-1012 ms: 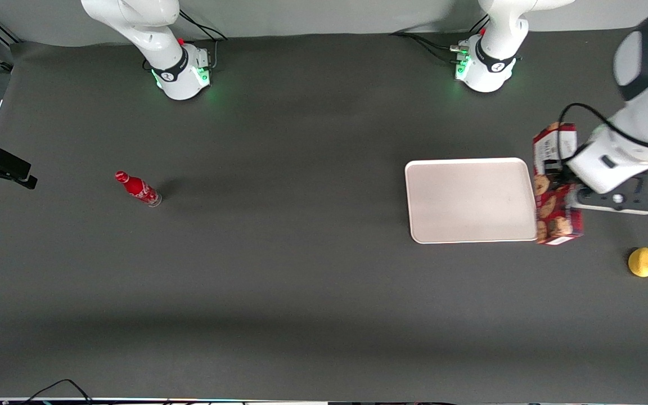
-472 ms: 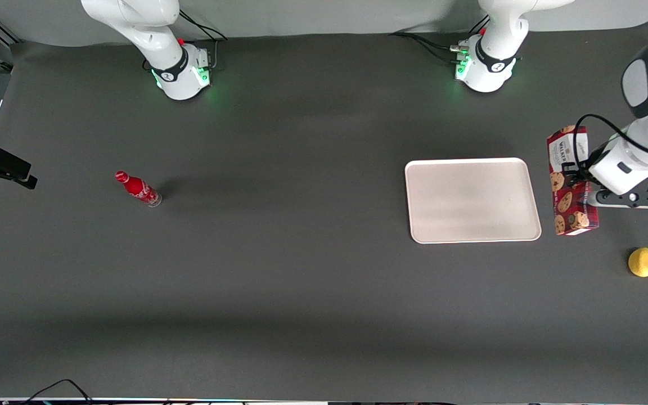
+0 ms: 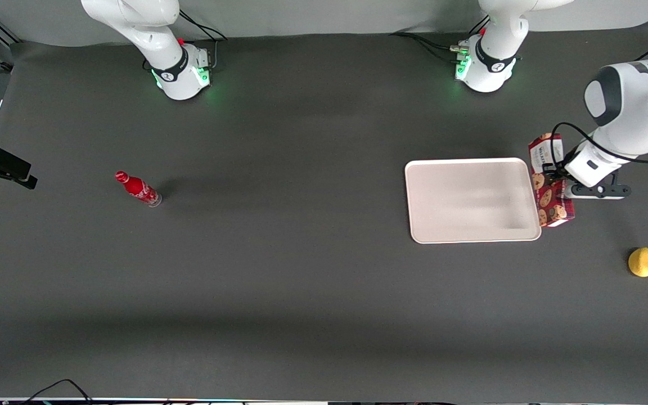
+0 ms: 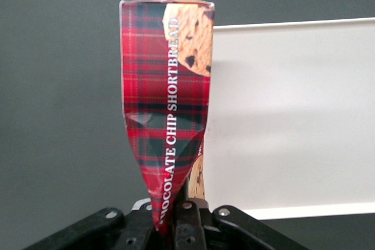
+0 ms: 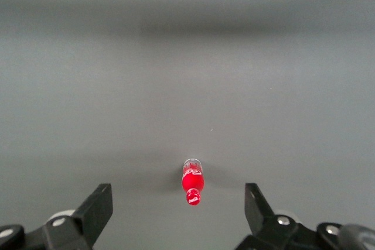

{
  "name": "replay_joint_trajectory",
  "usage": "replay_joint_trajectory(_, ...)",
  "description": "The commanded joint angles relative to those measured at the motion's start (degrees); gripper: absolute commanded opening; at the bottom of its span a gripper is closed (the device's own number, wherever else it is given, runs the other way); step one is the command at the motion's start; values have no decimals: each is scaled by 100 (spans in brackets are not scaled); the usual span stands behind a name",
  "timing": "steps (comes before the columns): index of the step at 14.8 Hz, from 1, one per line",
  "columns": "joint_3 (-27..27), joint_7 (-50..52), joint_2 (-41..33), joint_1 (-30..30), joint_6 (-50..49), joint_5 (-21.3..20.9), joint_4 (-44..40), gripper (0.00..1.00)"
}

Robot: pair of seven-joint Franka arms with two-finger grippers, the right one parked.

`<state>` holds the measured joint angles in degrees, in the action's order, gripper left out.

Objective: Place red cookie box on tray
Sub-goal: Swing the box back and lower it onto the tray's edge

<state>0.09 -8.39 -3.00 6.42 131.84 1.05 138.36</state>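
Your red cookie box [image 3: 549, 185] hangs pinched in the gripper [image 3: 556, 181], overlapping the edge of the tray [image 3: 470, 199] at the tray's 3 o'clock in the front view. In the wrist view the box [image 4: 167, 115] is visibly crushed where the fingers [image 4: 186, 218] squeeze it, its plaid wall creased inward near the grip.

That crease is your risk: softened cardboard can slip or twist in the jaws, and if you let go here, the box would likely land half over the rim and tip off onto the table.

Its long axis runs roughly 12 to 6 o'clock in the front view, parallel to the tray's short edge, white label end at 12.

Outward, a yellow fruit [image 3: 643, 262] lies at the tray's 4 o'clock; a small red bottle [image 3: 137, 189] lies toward the parked arm's end.
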Motion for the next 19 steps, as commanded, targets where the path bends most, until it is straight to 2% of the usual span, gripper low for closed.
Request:
replay_joint_trajectory(1,-18,-93,-140,-35,753,202,568,0)
replay_joint_trajectory(8,-18,4,615,-132,1879,211,657,0)
replay_joint_trajectory(14,0,127,968,-220,2319,246,657,0)
replay_joint_trajectory(19,-18,303,1003,-264,2302,246,648,0)
